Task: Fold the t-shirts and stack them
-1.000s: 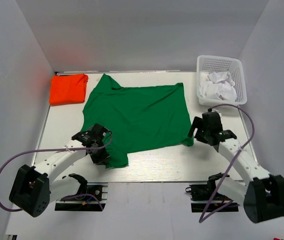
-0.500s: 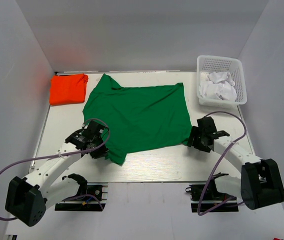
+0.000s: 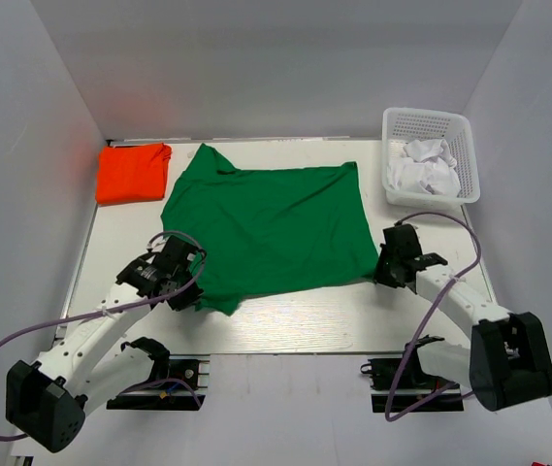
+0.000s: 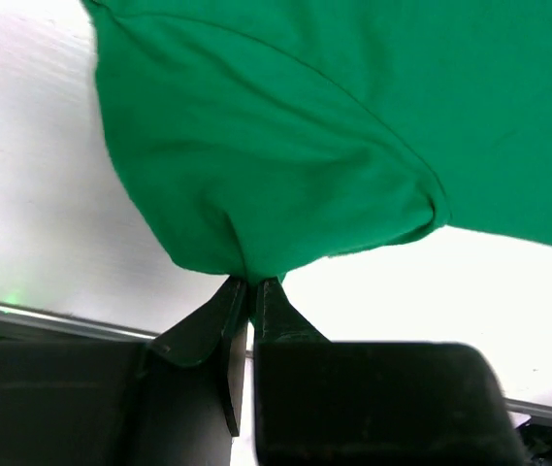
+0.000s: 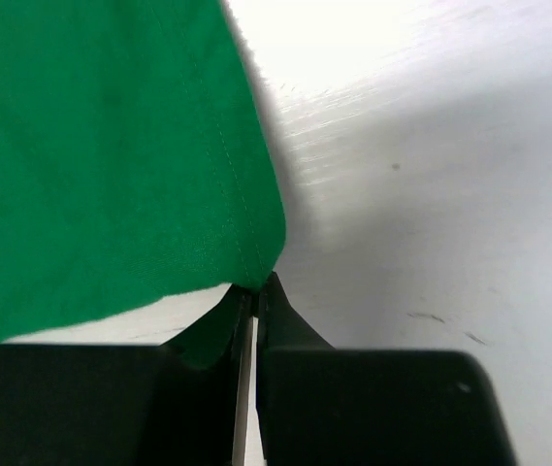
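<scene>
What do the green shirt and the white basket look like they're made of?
Green t-shirt: soft matte knit cloth, likely cotton; it drapes, creases and shows a stitched hem. Basket: probably plastic, white and slightly glossy, with rigid moulded mesh walls.

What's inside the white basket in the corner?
Crumpled white stuff lies in the basket; cloth or paper, I cannot tell. Anything under it is hidden.

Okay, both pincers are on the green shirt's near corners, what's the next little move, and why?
Probably lift both corners together and carry them toward the shirt's far edge. The left pincer and right pincer are each shut on a near corner of the green t-shirt, which lies spread flat and unfolded.
</scene>
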Controlling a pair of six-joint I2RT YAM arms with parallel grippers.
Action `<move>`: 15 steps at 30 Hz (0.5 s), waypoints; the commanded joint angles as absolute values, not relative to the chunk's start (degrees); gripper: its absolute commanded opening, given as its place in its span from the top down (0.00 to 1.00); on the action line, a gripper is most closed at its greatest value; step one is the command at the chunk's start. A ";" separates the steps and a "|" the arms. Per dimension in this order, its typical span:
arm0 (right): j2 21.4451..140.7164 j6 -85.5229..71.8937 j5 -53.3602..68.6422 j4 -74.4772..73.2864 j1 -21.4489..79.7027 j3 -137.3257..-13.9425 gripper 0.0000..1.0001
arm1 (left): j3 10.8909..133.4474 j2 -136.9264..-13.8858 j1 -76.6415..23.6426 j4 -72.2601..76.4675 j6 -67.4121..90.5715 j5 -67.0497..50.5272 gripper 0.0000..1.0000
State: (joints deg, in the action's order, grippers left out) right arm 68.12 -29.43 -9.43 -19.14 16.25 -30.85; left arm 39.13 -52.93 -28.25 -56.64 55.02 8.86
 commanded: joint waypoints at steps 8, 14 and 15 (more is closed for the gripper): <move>60.64 -25.93 -14.35 -23.66 16.35 -35.08 1.00 | 43.60 -50.54 -27.95 -60.21 56.60 13.72 1.00; 64.33 -20.40 -9.05 -20.13 17.22 -37.43 1.00 | 44.12 -51.32 -27.95 -51.95 53.80 10.37 1.00; 65.12 -19.26 -8.88 -19.87 17.31 -37.70 1.00 | 44.64 -52.11 -27.95 -51.25 53.27 10.37 1.00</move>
